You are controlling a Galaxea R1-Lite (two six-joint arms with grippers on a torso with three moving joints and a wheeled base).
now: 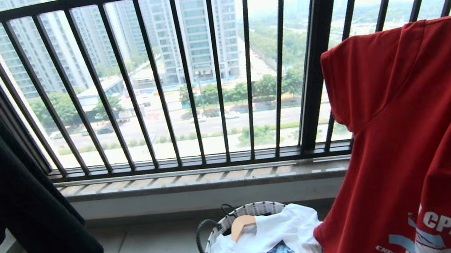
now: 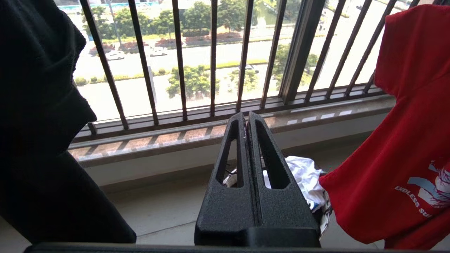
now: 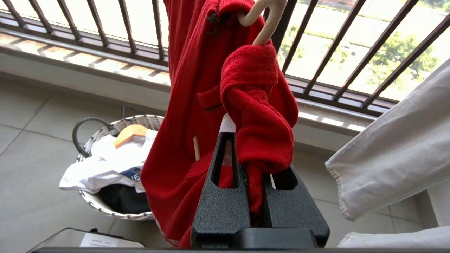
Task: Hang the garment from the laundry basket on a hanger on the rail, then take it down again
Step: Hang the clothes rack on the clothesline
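Observation:
The red garment (image 1: 419, 128) with its "CPAS" print hangs at the right of the head view, clear of the floor. My right gripper (image 3: 252, 158) is shut on a bunched fold of it near the collar. The hanger's off-white curved hook (image 3: 262, 21) pokes out above that fold, and a thin piece of it shows inside the shirt (image 3: 196, 147). My left gripper (image 2: 246, 116) is shut with nothing in it, pointing at the window ledge over the laundry basket (image 1: 257, 206). The basket (image 3: 105, 131) stands on the floor below the garment. The rail is out of view.
A white printed T-shirt (image 1: 273, 236) and a wooden hanger (image 1: 242, 225) lie in the basket. A black T-shirt (image 1: 9, 191) hangs at the left. The barred window railing (image 1: 218, 71) and stone ledge (image 1: 197, 179) close the front. White cloth (image 3: 386, 147) hangs beside my right gripper.

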